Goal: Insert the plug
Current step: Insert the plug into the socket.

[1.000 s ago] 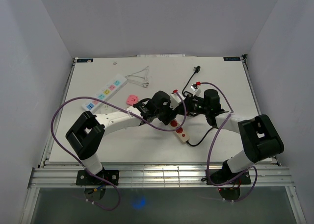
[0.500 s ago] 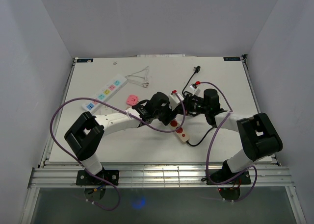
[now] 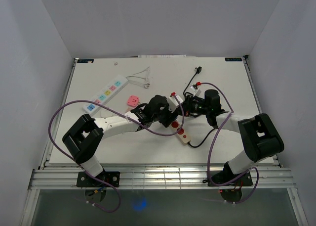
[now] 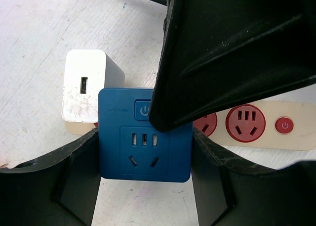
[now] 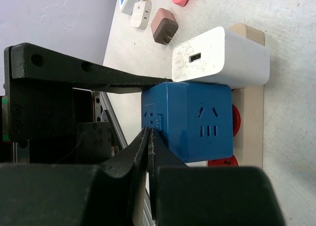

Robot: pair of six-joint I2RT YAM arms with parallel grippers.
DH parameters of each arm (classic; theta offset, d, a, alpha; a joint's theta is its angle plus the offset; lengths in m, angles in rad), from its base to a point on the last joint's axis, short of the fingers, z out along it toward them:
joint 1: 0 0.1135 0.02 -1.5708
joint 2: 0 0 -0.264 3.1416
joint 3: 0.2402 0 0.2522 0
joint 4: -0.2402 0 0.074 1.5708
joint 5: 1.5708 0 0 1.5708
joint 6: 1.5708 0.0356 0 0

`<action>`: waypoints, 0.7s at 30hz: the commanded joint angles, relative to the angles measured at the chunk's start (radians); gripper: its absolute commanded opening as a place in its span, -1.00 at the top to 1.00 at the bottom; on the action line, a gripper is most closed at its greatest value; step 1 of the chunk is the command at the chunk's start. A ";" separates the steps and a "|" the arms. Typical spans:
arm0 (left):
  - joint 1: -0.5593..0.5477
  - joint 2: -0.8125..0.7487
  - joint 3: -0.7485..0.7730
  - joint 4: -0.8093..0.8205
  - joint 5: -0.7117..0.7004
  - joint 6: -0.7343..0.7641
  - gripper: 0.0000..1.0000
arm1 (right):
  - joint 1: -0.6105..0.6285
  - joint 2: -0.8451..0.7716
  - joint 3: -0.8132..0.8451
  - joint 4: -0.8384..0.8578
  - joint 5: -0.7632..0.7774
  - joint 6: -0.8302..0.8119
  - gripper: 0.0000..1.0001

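Blue plug [image 4: 144, 152] sits gripped in left claw [image 4: 145, 159].

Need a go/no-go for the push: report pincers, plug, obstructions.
Left pincer clamped on blue cube adapter, over the power strip. Right pincer shut, tips at the adapter's button face. White charger plugged in right alongside.
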 commanded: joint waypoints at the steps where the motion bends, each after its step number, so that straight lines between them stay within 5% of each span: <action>1: 0.007 -0.060 -0.025 0.046 -0.004 -0.010 0.27 | -0.007 0.031 -0.004 -0.076 0.092 -0.039 0.84; 8: 0.007 -0.067 -0.039 0.066 0.002 -0.013 0.18 | -0.007 0.039 -0.001 -0.079 0.092 -0.041 0.85; 9: 0.007 -0.068 -0.042 0.070 0.004 -0.014 0.01 | -0.006 0.039 -0.001 -0.079 0.090 -0.041 0.85; 15: 0.007 -0.062 -0.049 0.077 -0.004 -0.024 -0.08 | -0.006 0.040 0.000 -0.079 0.090 -0.042 0.85; 18: 0.014 -0.059 -0.051 0.079 0.001 -0.028 -0.37 | -0.006 0.043 0.000 -0.077 0.089 -0.042 0.84; 21: 0.018 -0.064 -0.062 0.092 0.010 -0.028 -0.40 | -0.006 0.043 0.002 -0.076 0.087 -0.042 0.85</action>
